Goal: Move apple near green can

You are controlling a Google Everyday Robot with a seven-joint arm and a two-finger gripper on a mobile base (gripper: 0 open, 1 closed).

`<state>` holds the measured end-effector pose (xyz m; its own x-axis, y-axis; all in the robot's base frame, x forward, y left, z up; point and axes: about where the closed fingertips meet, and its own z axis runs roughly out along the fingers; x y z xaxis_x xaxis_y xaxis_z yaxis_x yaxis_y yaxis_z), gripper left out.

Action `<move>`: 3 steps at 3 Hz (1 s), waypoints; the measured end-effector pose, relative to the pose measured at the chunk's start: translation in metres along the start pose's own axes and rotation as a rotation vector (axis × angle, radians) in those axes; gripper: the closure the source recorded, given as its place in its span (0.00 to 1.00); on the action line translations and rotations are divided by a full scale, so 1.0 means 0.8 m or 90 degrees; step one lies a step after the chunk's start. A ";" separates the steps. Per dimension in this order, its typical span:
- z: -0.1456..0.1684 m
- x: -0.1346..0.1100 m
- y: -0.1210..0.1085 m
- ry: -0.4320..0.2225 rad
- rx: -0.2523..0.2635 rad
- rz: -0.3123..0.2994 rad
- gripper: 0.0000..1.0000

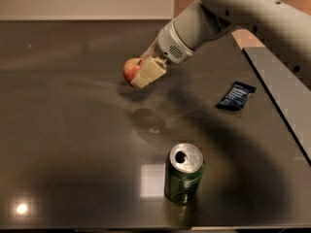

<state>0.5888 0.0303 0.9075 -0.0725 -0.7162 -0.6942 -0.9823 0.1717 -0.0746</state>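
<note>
Dark, glossy counter (58,130) fills the view, with a blue packet (235,95) lying off to the right. The claw (139,74) is clamped on the apple (129,69), apparently clear of the surface, at upper centre. The green can (183,174) stands upright well apart, nearer the camera and slightly right. The arm reaches in from the upper right, wrist angled down-left.

1. Apple (129,70): small, round and red with a yellowish patch, it is sitting clamped in the gripper (137,77), which is hanging over the middle of the tabletop (58,130).
2. Green can (183,180): it is standing upright near the front edge, showing its opened silver top, well apart from the apple.
</note>
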 end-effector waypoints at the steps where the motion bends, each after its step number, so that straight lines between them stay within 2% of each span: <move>1: -0.032 0.027 0.027 0.003 -0.015 -0.020 1.00; 3: -0.086 0.082 0.083 0.005 -0.036 -0.053 1.00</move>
<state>0.5071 -0.0519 0.9065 0.0094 -0.7317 -0.6816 -0.9931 0.0728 -0.0919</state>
